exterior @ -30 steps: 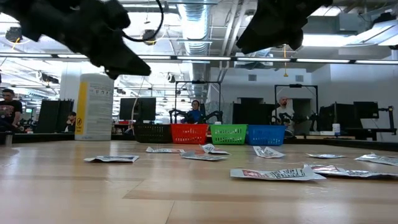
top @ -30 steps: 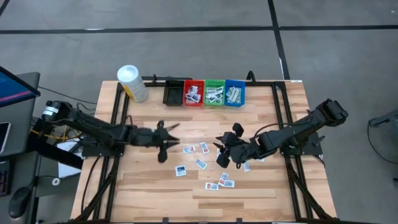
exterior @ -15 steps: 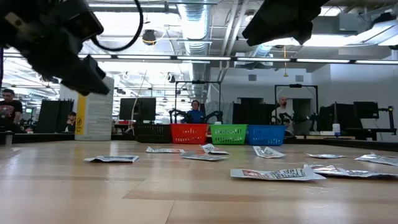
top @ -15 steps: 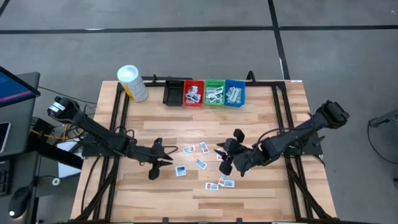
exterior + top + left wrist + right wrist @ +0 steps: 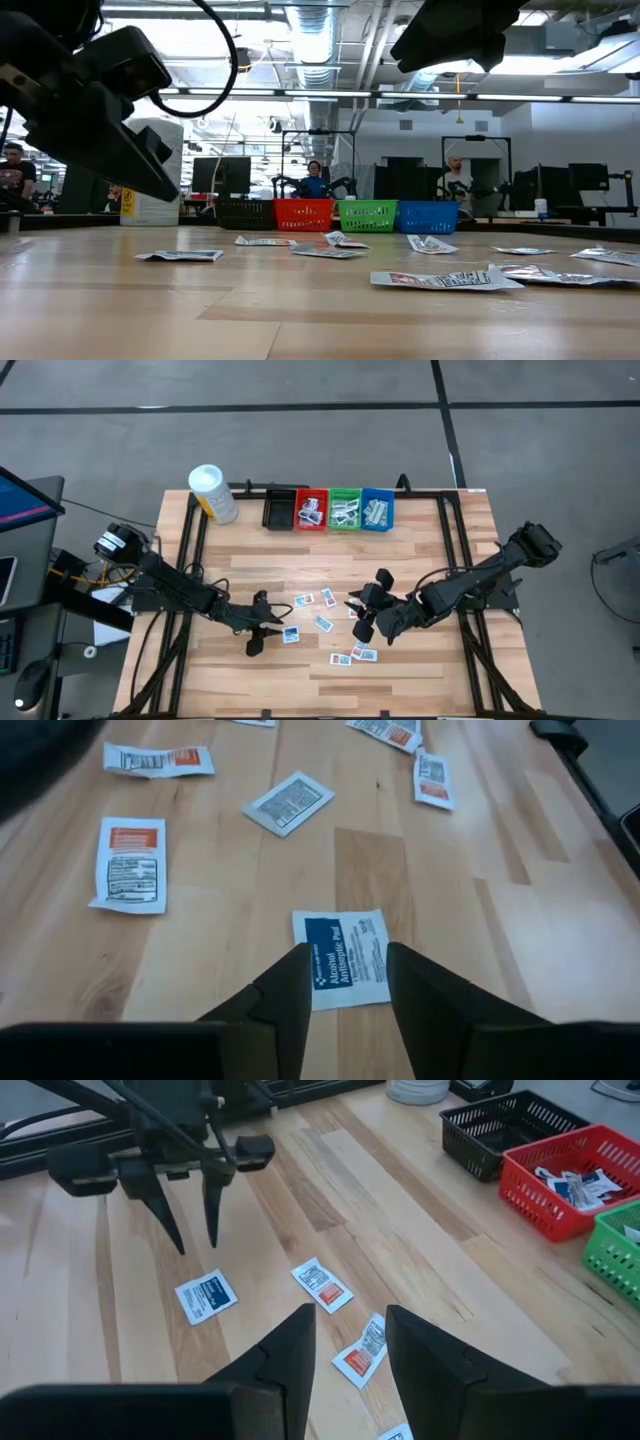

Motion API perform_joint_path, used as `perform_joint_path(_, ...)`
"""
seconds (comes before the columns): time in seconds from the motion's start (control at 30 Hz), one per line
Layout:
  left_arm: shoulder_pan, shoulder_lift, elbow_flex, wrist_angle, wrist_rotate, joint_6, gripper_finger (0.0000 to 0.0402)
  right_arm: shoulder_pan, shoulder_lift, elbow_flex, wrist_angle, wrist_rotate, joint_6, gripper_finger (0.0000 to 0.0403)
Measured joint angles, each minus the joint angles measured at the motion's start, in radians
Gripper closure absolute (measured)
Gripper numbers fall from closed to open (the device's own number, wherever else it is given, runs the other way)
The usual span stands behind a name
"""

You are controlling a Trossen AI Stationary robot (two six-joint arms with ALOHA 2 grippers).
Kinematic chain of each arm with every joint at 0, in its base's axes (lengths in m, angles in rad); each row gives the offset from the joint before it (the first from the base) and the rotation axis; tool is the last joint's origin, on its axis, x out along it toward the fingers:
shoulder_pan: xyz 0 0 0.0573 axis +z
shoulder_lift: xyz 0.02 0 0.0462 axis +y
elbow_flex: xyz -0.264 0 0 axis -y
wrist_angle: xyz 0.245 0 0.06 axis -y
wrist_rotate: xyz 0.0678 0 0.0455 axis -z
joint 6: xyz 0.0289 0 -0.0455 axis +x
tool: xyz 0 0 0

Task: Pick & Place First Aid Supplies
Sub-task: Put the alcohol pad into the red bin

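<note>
Jaws of the left gripper [image 5: 345, 982] stand apart over a blue-print packet [image 5: 345, 959] lying flat on the counter [image 5: 420, 870], one finger at each side of it and nothing between them. Beyond those jaws lie an orange-print packet [image 5: 130, 864], a grey-print packet [image 5: 289, 802] and further ones near the far edge. The right gripper [image 5: 348, 1342] hovers above the counter with its jaws apart and empty; just past them lie two orange-print packets [image 5: 362, 1350] [image 5: 323, 1285], and farther on the blue-print packet under the left gripper's tips. Off to one side of the right jaws stand the black bin [image 5: 511, 1128], red bin [image 5: 575, 1175] and green bin [image 5: 617, 1245], with packets in the red one.
</note>
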Motion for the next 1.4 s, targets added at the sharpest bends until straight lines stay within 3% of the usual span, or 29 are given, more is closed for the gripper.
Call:
perform_joint_path(0.33, 0.003, 0.123, 0.000, 0.092, -0.015, 0.059, 0.0258, 0.002, 0.000, 0.000, 0.000, 0.000, 0.008, 0.0285)
perform_joint_path(0.8, 0.003, 0.234, 0.005, 0.117, -0.062, 0.012, 0.0238, 0.002, 0.000, 0.000, 0.001, 0.000, 0.027, 0.0285)
perform_joint_path(1.17, 0.003, 0.245, 0.005, 0.100, -0.064, 0.004, 0.0239, 0.002, 0.000, 0.000, 0.001, 0.000, 0.042, 0.0285)
perform_joint_path(1.4, 0.004, 0.246, 0.004, 0.094, -0.055, 0.151, 0.0239, 0.002, 0.000, 0.000, 0.000, 0.000, 0.042, 0.0285)
